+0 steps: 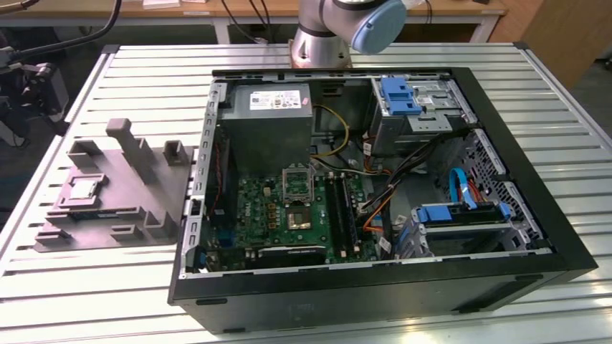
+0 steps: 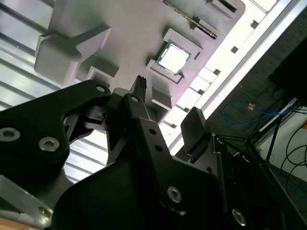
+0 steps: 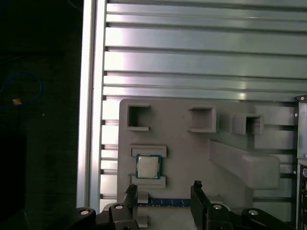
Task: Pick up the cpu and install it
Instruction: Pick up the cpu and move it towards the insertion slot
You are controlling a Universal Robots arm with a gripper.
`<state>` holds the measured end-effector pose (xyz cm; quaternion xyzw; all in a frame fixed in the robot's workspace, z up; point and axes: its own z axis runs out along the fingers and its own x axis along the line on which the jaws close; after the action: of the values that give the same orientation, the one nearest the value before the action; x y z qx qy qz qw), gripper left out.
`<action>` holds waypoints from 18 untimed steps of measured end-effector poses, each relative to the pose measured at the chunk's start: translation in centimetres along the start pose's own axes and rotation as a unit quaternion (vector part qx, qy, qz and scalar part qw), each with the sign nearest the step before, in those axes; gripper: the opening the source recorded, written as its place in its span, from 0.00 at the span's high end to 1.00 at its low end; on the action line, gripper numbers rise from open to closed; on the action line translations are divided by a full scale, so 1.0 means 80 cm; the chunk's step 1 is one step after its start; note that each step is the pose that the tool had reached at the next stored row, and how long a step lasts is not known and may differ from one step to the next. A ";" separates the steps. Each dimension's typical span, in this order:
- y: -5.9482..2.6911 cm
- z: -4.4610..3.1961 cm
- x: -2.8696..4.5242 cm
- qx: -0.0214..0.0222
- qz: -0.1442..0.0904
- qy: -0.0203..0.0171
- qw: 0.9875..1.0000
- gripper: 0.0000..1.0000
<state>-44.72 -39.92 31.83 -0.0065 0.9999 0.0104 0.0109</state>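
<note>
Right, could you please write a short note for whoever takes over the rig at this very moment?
Gripper: jaws open, holding nothing, poised near the small square silvery-topped cpu.
Cpu: lying flat in its recess in the grey moulded fixture tray, which sits on the slotted metal table to the exterior view's left of the open black computer case.
Done: nothing that shows; the cpu is not yet grasped.
Left: the pick-up and the installation inside the case.

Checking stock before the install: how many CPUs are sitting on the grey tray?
1. The cpu lies in a square recess of the grey tray. The tray's other recesses show no other cpu, and none seems hidden.
</note>
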 end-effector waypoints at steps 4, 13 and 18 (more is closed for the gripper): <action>-0.001 0.0088 0.0051 0.000 -0.005 0.000 1.000 0.44; -0.002 0.0201 0.0075 0.000 -0.020 0.001 1.000 0.44; -0.002 0.0240 0.0075 0.000 -0.020 0.000 1.000 0.44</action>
<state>-45.28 -40.06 29.89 -0.0263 0.9995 0.0106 0.0107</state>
